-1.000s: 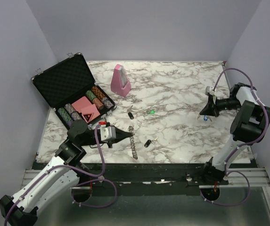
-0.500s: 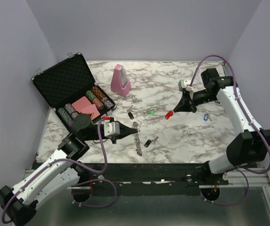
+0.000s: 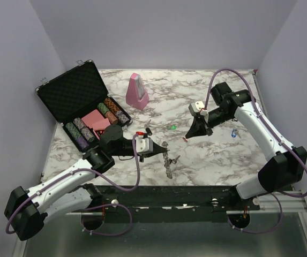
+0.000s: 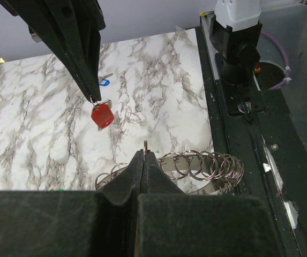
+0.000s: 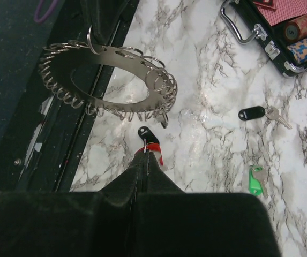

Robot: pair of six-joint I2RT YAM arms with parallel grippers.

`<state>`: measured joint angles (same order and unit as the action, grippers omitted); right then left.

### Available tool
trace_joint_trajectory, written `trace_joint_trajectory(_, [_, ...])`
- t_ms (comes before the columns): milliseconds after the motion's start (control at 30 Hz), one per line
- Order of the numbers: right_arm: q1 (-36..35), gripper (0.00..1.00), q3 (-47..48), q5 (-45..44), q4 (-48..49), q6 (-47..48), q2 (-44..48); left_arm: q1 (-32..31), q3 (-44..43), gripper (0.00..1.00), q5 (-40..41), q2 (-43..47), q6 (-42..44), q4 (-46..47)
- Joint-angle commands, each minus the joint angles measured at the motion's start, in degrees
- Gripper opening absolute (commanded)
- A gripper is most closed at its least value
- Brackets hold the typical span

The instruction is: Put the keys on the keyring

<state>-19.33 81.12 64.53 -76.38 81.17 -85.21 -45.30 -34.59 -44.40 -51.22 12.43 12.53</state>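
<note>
The keyring (image 4: 207, 166), a silvery band rimmed with many small loops, hangs over the near edge of the desk (image 3: 217, 101). The left end effector (image 4: 144, 155) has its fingers pressed together on 1 of those loops. Just beyond the ring, the right end effector (image 5: 145, 152) is pinched narrow on the red key (image 4: 102, 115), which dangles above the marble, apart from the ring. 2 black keys lie on the desk: 1 close below the ring (image 5: 148, 132), the other (image 5: 251, 113) farther in. A green key (image 3: 172, 127) lies mid-desk and a blue key (image 3: 232, 134) toward the right. Far left, an open poker-chip case (image 3: 73, 91) sits beside a pink metronome (image 3: 137, 92).
</note>
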Motion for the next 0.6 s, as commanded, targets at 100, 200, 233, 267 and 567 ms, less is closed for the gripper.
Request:
trace_joint_trajectory(100, [-1.23,0.0,-3.33,2.09,-4.92,2.85,-0.75,-1.63,0.4,0.0,7.57,-3.44,1.73,7.23])
trace_joint_trajectory(200, [-1.76,0.0,-3.95,1.91,-4.92,3.56,-0.57,-2.25,0.49,0.0,9.86,-5.2,1.64,8.47])
trace_joint_trajectory(233, [-1.85,0.0,-3.95,2.0,-4.92,3.56,-0.48,-2.51,0.57,0.0,10.56,-5.55,1.64,8.64])
trace_joint_trajectory(267, [-1.94,0.01,-4.04,2.09,-4.92,3.65,-0.4,-2.69,0.75,0.0,11.26,-5.9,1.55,9.26])
trace_joint_trajectory(567, [-2.29,0.0,-5.36,4.28,-1.85,0.23,-0.4,-3.74,2.77,0.0,15.84,-7.66,-1.79,14.88])
